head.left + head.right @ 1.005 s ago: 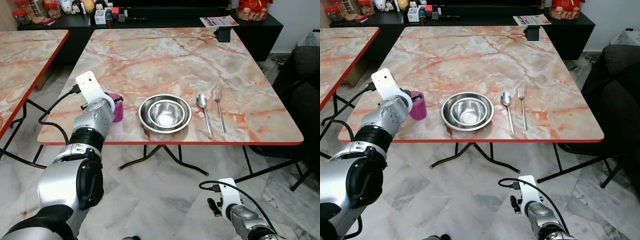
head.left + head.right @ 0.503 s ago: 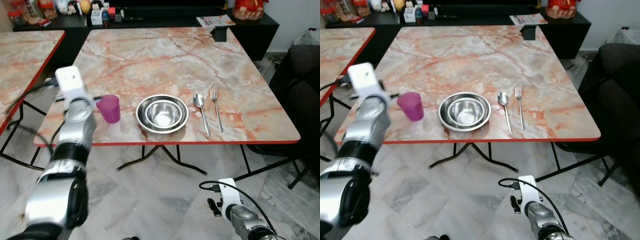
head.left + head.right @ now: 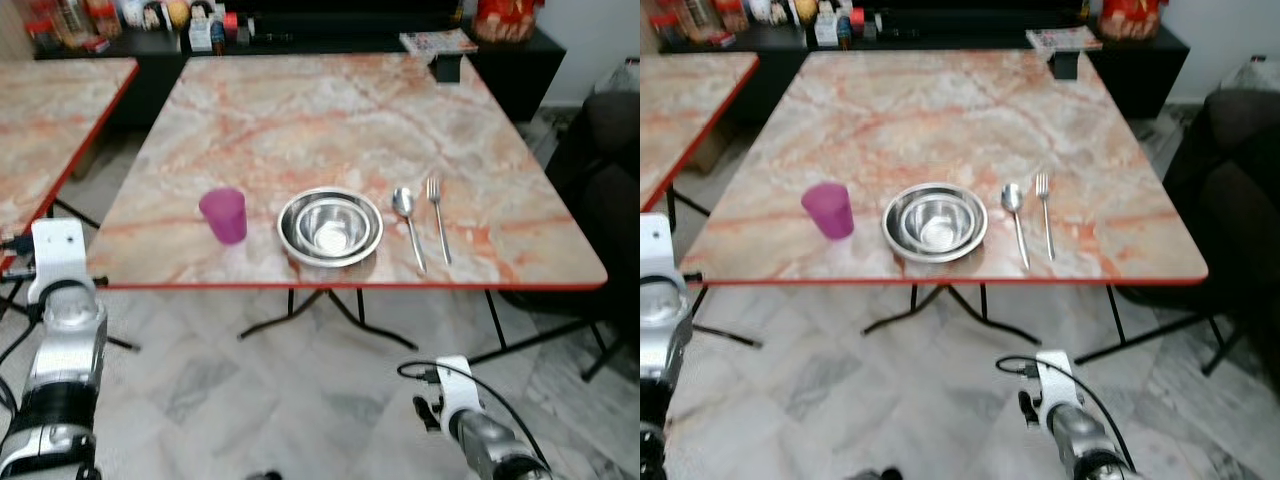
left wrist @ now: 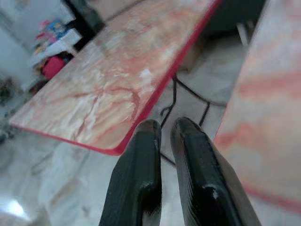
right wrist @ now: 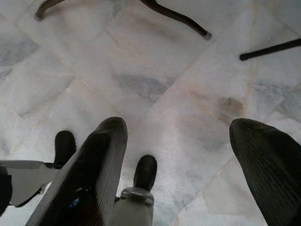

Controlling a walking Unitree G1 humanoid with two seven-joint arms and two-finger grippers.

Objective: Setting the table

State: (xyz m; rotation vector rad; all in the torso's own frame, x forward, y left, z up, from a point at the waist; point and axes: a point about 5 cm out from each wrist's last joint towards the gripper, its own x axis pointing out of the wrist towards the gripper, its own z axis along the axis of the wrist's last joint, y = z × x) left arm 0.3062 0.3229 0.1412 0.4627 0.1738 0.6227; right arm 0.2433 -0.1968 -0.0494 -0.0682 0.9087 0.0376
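Note:
On the marble table (image 3: pixel 330 110) a pink cup (image 3: pixel 223 215) stands upright near the front edge. Right of it sits a steel bowl (image 3: pixel 330 226) with a smaller bowl nested inside. A spoon (image 3: pixel 408 222) and a fork (image 3: pixel 438 214) lie side by side to the right of the bowls. My left arm (image 3: pixel 60 330) is held beside the table's left corner, well away from the cup. In the left wrist view my left gripper (image 4: pixel 162 134) is shut with nothing between its fingers. My right gripper (image 5: pixel 176 141) hangs open above the floor.
A second marble table (image 3: pixel 50 110) stands to the left with a gap of floor between the two. A dark sideboard (image 3: pixel 300 30) with small items runs along the back. A dark chair (image 3: pixel 610 150) sits at the right. Table legs (image 5: pixel 178 16) cross the floor below.
My left arm has drawn back from the pink cup and moved out beside the table's left corner. The cup stays standing on the table. The view has shifted slightly.

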